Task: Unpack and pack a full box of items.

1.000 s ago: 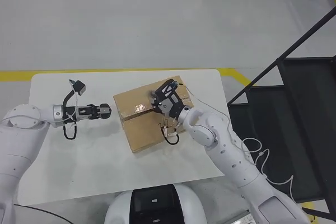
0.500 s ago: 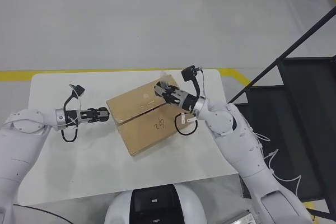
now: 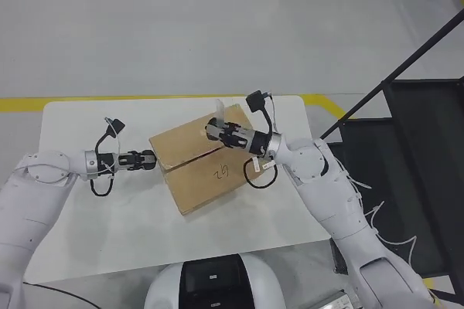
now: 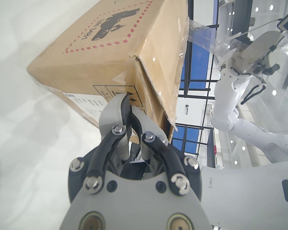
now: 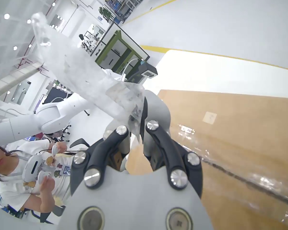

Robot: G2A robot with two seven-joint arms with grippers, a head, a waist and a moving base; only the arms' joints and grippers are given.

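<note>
While the cardboard box [image 3: 197,166] sits near the middle of the white worktop [image 3: 100,224], turned askew to its edges, only the left gripper touches it, at its left end, and the right is held above it.

Left gripper [image 3: 148,160]: low at the box's left end, arm lying along the worktop. Fingers drawn together, tips against the end wall by the printed label. Nothing visible between them. Just beside the tips a top flap [image 4: 158,92] gapes a little at the corner, its edge torn and ragged, with shiny film clinging to it.

Right gripper [image 3: 216,131]: above the middle of the far flap of the box top, clear of the cardboard. Fingers pinched on a strip of clear tape [image 3: 216,108]. The strip is crumpled and stands up and away from the fingertips, its free end in the air. From the left wrist view the tape's other end runs back to the far upper edge of the box; whether it is stuck there I cannot tell.

Box top: both flaps down, meeting along a centre seam [image 5: 242,178]. Glossy wrinkled tape lies over the seam on the stretch nearest the right gripper. A handwritten mark shows on the near flap. Box upright, its base on the worktop.
</note>
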